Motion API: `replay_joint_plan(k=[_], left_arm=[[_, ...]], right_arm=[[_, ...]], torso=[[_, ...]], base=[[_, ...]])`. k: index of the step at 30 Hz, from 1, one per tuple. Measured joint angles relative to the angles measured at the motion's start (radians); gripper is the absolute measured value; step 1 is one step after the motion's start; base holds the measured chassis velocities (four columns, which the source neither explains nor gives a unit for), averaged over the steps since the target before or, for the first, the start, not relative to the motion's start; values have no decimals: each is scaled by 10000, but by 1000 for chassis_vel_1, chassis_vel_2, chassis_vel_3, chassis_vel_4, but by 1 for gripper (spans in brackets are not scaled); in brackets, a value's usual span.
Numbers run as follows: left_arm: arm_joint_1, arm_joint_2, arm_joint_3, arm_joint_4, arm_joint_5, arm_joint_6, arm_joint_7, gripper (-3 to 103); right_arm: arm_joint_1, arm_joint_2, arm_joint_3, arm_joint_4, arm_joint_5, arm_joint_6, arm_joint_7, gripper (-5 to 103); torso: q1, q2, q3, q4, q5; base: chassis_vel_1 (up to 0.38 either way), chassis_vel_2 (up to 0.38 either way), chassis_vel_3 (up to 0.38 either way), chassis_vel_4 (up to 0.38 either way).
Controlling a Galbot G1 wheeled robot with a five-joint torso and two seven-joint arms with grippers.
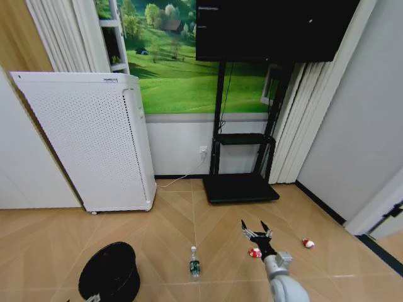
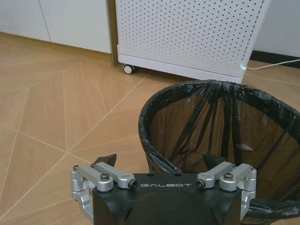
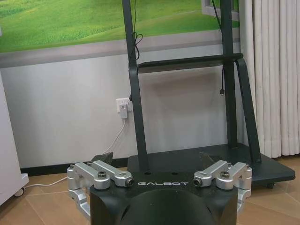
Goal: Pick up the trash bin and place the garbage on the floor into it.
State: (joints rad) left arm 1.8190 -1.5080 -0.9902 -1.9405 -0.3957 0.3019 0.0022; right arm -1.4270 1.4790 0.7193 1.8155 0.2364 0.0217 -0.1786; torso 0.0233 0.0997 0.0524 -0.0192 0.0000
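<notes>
The left gripper (image 2: 161, 165) hangs spread wide, one finger outside the trash bin (image 2: 220, 140) rim, the other within. It should close squarely on the lined rim before lifting. The right gripper (image 1: 257, 228) waits open above a red-and-white scrap (image 1: 254, 253); the bottle (image 1: 194, 265) stands between bin and scrap.

One black mesh trash bin (image 1: 109, 274) lined with a bag; one clear green-labelled plastic bottle (image 1: 194, 263); two crumpled red-and-white scraps (image 1: 254, 253) (image 1: 308, 243); one white perforated appliance (image 1: 94, 141).
</notes>
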Motion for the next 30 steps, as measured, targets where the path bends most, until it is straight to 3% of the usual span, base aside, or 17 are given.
replay_joint_plan(k=[6, 14, 18, 20, 21, 23, 30], left_arm=[[-149, 98, -47, 111, -593, 466, -149, 100], [-661, 385, -320, 466, -653, 784, -9, 100], [-1033, 617, -364, 553, -588, 1371, 264, 100], [-1200, 722, -390, 413, -410, 2494, 429, 100], [-1200, 722, -390, 413, -410, 2494, 429, 100], [-1344, 784, -390, 228, -269, 3357, 457, 100], [-1505, 1173, -470, 205, 82, 4124, 949, 100]], right_arm=[[-4, -21, 2, 6, 4, 17, 13, 100], [-2, -30, 2, -148, 7, 84, 26, 100], [-1, -38, -5, -226, 3, 136, 30, 100], [7, -46, -18, -246, -5, 144, 31, 100], [7, -46, -18, -246, -5, 144, 31, 100], [26, -34, -26, -298, -15, 147, 32, 100], [-3, -13, -17, -521, -35, 296, 35, 100]], torso=[[1, 6, 5, 4, 0], [3, 12, 9, 3, 0], [4, 13, 11, 1, 0], [4, 14, 12, 3, 0], [4, 14, 12, 3, 0], [4, 15, 12, 2, 1], [4, 17, 14, 2, 1]], base=[[0, 0, 0, 0], [0, 0, 0, 0], [0, 0, 0, 0], [0, 0, 0, 0], [0, 0, 0, 0], [0, 0, 0, 0], [0, 0, 0, 0]])
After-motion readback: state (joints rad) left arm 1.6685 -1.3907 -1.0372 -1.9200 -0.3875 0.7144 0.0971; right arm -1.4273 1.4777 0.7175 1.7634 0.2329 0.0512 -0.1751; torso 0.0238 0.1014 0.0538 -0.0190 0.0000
